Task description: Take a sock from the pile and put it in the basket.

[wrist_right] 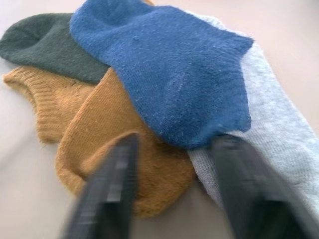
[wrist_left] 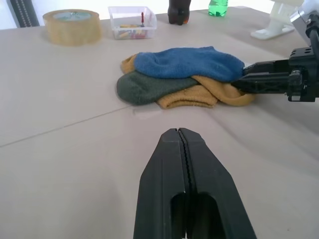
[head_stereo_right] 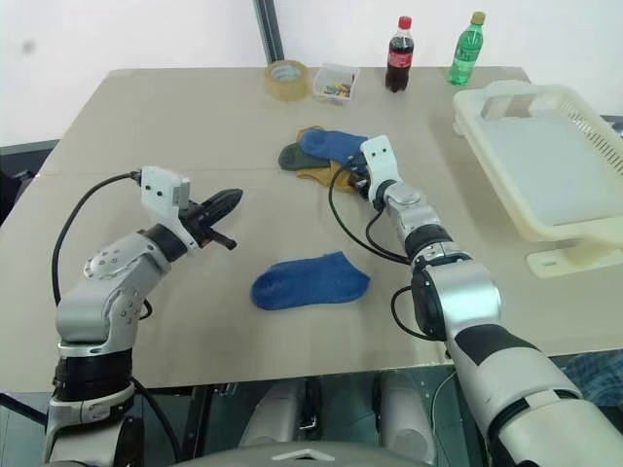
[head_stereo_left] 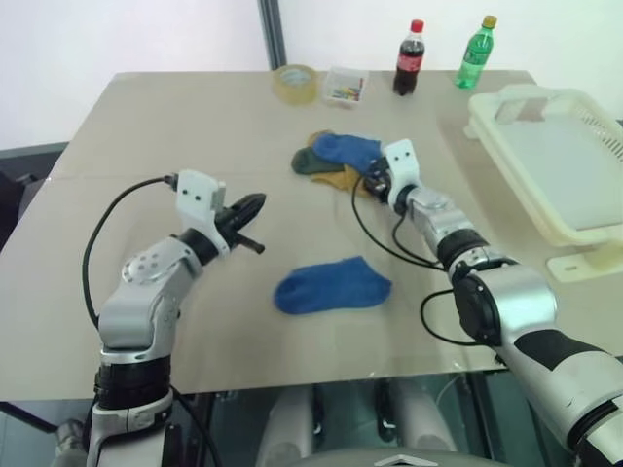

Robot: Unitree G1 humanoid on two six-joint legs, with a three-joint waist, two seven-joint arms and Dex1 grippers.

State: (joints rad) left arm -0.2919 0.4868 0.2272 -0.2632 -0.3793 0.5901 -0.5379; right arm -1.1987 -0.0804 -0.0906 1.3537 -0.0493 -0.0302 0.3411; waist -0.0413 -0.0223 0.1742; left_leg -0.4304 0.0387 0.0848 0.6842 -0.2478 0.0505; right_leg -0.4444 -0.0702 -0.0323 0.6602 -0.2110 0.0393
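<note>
The pile point(head_stereo_left: 339, 161) sits mid-table, blue sock on top of green, mustard and grey. The right gripper point(wrist_right: 174, 186) is at its edge, fingers parted either side of the blue sock's end, gripping nothing yet. The left gripper point(wrist_left: 185, 149) hangs shut and empty, near a lone blue sock point(head_stereo_left: 332, 285). The basket point(head_stereo_left: 557, 165) stands far right.

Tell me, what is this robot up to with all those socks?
It is sorting socks into the cream basket at the table's right edge, which looks empty so far. The right gripper has reached the pile, its fingers apart at the edge of the top blue sock, with nothing gripped yet. The left gripper hovers shut over the table, holding nothing. Another blue sock lies alone near the front.
</note>
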